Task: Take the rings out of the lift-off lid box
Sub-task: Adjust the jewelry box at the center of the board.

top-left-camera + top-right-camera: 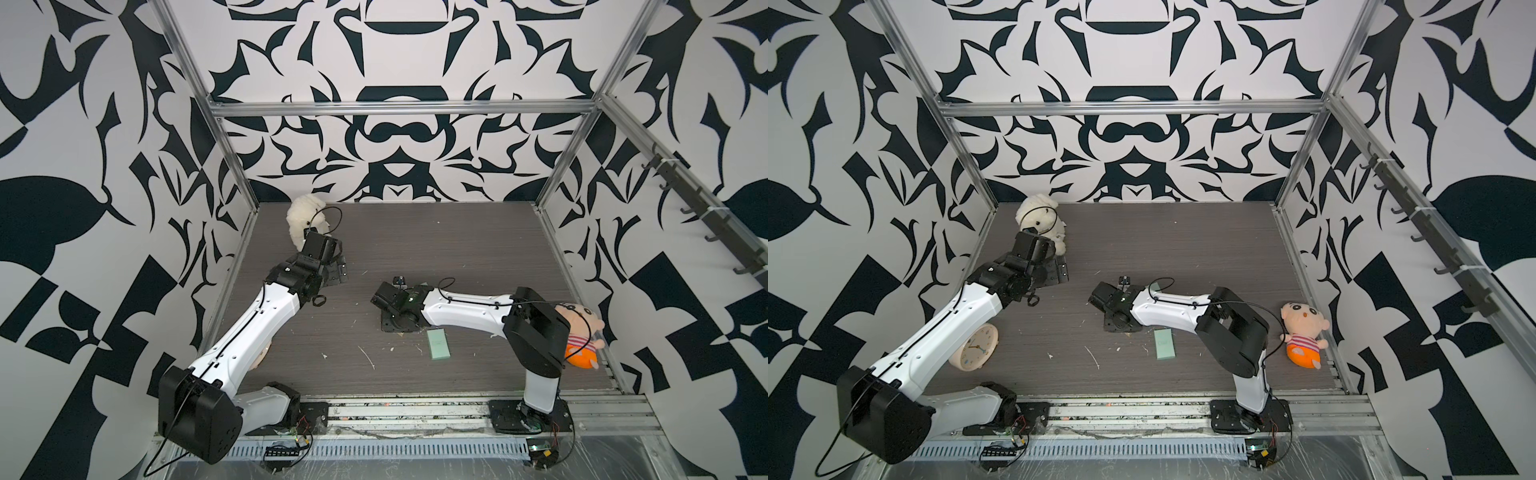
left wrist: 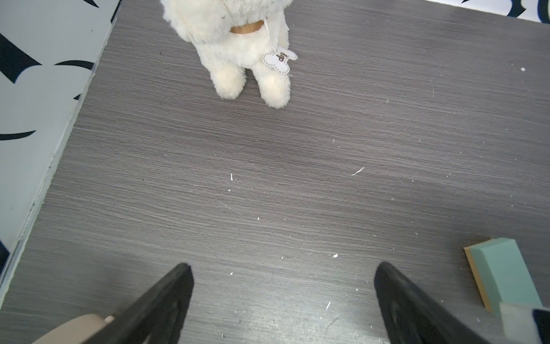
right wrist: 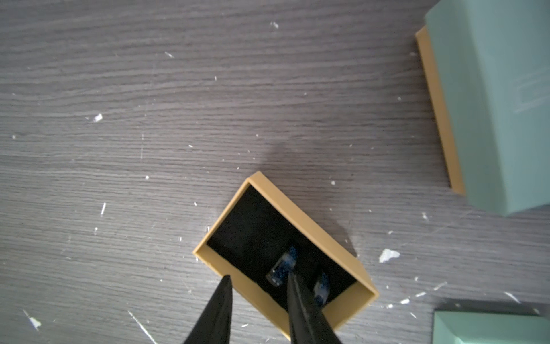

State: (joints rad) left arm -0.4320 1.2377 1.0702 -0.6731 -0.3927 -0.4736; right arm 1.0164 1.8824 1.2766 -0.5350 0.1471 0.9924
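Top views: right pincer [image 1: 397, 324] points down at mid-bench [image 1: 436, 241]. The box and rings are hidden beneath it. Left pincer [image 1: 336, 270] hangs near the dog [image 1: 305, 220], well apart from the work.

Left wrist: left pincer [image 2: 282, 265] is spread wide and empty over bare bench.

Right wrist: box [image 3: 297, 222] stands uncovered. 2 rings [image 3: 282, 263] sit inside; no 3rd is found and none is seen out. Judged: removal not yet done. Right pincer [image 3: 259, 276] is part-open and grips nothing. 1 finger is outside the box wall, 1 inside between the 2 rings, just beside the nearer ring.
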